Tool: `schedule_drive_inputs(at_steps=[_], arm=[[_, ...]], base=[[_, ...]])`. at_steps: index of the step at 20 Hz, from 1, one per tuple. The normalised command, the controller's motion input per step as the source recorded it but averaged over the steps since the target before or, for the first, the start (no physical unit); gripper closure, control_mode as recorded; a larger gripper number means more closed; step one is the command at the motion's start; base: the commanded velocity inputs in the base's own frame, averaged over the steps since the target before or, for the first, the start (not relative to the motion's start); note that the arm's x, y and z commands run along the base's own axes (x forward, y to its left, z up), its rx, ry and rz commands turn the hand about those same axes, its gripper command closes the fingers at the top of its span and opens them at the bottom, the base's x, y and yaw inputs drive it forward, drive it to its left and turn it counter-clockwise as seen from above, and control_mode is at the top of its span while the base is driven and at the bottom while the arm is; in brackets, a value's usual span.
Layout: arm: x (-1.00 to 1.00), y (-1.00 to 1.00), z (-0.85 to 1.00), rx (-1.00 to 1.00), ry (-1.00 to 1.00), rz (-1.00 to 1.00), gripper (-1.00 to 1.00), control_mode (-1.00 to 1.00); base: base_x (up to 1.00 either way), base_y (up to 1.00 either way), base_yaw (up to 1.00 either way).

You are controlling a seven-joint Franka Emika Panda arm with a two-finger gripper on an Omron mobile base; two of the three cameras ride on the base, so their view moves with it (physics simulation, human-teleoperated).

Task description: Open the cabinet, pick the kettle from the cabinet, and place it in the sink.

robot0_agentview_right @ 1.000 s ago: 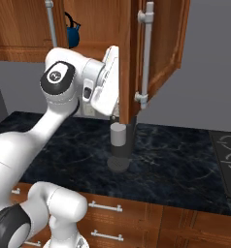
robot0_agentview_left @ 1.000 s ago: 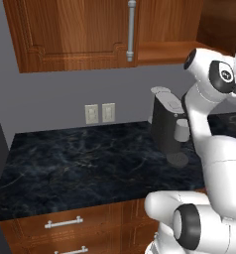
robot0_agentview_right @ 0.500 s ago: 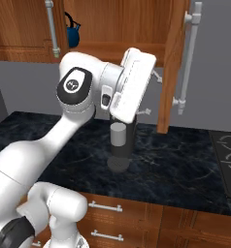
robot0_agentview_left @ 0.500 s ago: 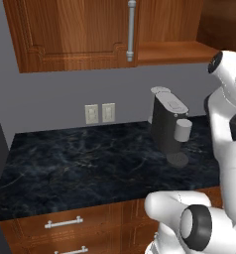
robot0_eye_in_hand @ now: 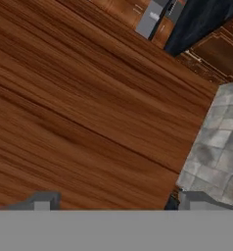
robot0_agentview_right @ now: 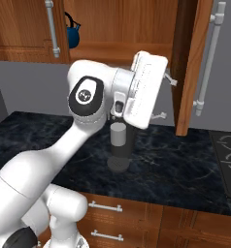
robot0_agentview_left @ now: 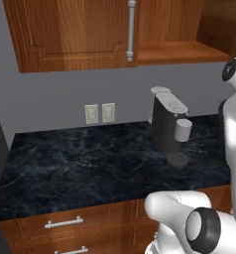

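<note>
The reddish-brown wall cabinet [robot0_agentview_right: 122,24] has its right door [robot0_agentview_right: 188,72] swung wide, edge-on to the right base view, with its silver bar handle [robot0_agentview_right: 208,58] on the outer side. The left door [robot0_agentview_left: 70,30] is closed. The dark-blue kettle [robot0_agentview_right: 73,33] stands on the cabinet shelf, just right of the closed door's handle. My gripper [robot0_agentview_right: 166,98] is open and empty, pointing at the inner face of the open door. In the hand view that wood face [robot0_eye_in_hand: 89,98] is very close and the fingertips [robot0_eye_in_hand: 40,201] stand wide apart. The sink is out of view.
A dark coffee machine [robot0_agentview_left: 169,124] with a grey cup stands on the black marble counter [robot0_agentview_left: 80,163] below the cabinet. Lower drawers [robot0_agentview_left: 65,225] run under the counter edge. A stove top [robot0_agentview_right: 229,160] lies at the far right. Wall outlets [robot0_agentview_left: 100,113] sit behind the counter.
The right cabinet door has swung further open to the right. My hand followed it rightward and turned to face the door's inner side. The kettle has not moved.
</note>
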Motion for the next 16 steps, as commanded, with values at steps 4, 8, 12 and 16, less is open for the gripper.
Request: schedule_drive_inputs(at_steps=[4, 8, 12, 16], arm=[[-0.08, 0.01, -0.13, -0.06, 0.18, 0.13, -1.00, -1.00], [-0.08, 0.46, -0.10, -0.02, 0.15, 0.32, -1.00, -1.00], [-0.21, 0.59, 0.03, -0.10, 0.06, 0.32, -1.00, -1.00], [-0.09, 0.62, 0.05, -0.12, 0.11, 0.33, -1.00, -1.00]], base=[[0.00, 0.00, 0.00], [0.00, 0.00, 0.00], [0.00, 0.00, 0.00], [0.00, 0.00, 0.00]])
